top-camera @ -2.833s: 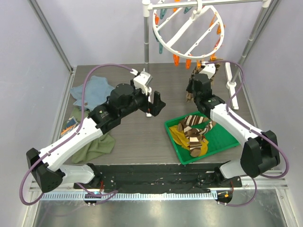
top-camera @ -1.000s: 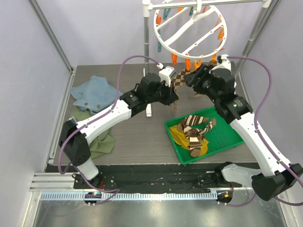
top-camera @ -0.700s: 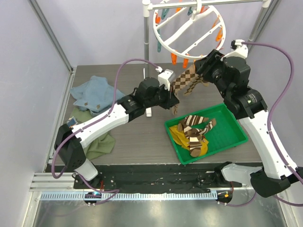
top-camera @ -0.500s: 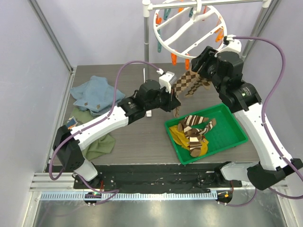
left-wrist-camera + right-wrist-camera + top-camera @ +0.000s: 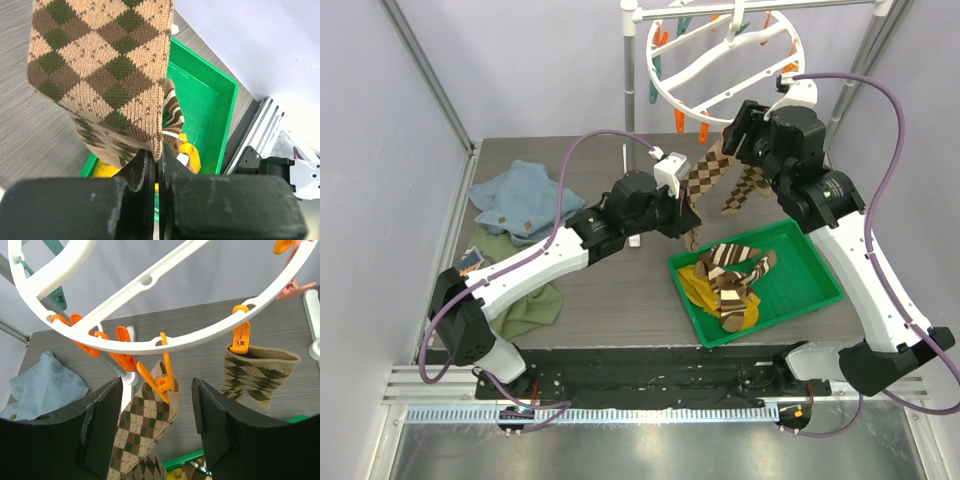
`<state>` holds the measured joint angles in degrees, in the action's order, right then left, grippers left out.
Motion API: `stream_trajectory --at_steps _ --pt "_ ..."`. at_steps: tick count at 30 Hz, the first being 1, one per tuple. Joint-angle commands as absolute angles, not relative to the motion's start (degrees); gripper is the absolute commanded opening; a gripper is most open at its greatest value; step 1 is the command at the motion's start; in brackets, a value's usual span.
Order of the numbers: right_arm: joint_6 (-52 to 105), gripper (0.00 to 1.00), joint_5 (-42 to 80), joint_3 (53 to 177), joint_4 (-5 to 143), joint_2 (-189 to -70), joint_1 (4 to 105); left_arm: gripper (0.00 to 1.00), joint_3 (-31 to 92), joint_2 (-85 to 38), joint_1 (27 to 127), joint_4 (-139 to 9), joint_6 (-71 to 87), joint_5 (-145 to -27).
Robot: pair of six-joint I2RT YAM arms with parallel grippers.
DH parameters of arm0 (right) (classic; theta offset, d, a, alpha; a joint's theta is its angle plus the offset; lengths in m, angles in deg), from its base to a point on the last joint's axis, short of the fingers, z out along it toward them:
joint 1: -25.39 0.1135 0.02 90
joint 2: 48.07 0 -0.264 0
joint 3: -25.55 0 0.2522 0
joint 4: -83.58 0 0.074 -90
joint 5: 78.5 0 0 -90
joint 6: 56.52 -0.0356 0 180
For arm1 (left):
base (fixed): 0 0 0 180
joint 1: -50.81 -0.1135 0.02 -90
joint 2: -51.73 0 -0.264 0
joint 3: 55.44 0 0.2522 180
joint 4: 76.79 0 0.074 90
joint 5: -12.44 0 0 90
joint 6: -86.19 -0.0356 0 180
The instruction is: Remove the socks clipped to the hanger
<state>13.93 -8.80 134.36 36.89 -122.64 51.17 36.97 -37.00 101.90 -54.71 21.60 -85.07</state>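
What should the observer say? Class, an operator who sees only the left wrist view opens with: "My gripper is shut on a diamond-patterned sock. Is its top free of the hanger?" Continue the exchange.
Observer: No. An orange clip grips the top of the sock.
Operator: Where is the right gripper?
Observer: The right gripper is open, one finger either side of that clip.
Operator: Are any other socks hanging?
Observer: One, a second diamond sock, on another orange clip of the hanger.
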Motion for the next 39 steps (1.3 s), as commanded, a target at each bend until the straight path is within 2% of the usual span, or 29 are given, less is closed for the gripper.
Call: stream_trajectory --at_steps 1,22,24,25,27,28,31,38,39 --pt "17.04 0.65 -6.44 135.82 40.28 -123.74 51.4 0.0 37.6 -34.58 102.31 -58.19 22.3 -84.51" --pt "21.61 0.61 -6.69 136.08 42.66 -129.01 51.49 0.0 37.33 -33.35 102.57 -57.93 22.91 -84.95" --pt "22.14 0.56 -7.13 136.17 42.92 -129.28 51.49 0.0 37.25 -33.26 102.57 -57.93 22.91 -85.12" --pt "22.23 0.45 -7.22 136.26 43.09 -129.37 51.49 0.0 37.25 -33.26 102.57 -57.93 22.91 -85.12" --pt "22.23 0.31 -8.01 136.26 43.88 -129.28 51.4 0.0 37.42 -33.35 102.66 -57.84 22.83 -85.03" --pt "22.14 0.19 -8.36 136.26 44.06 -129.19 51.4 0.0 37.42 -33.35 102.57 -57.75 22.82 -85.03" --pt "22.14 0.01 -8.37 136.78 44.33 -129.19 51.49 0.0 36.9 -33.18 102.66 -57.84 23.09 -84.95" --pt "20.83 0.01 -7.58 136.35 44.41 -127.79 51.4 0.0 34.17 -33.17 103.01 -58.89 25.28 -85.91" --pt "20.48 0.07 -7.49 136.0 44.33 -127.53 51.32 0.0 33.91 -33.35 103.36 -58.98 25.46 -86.0"
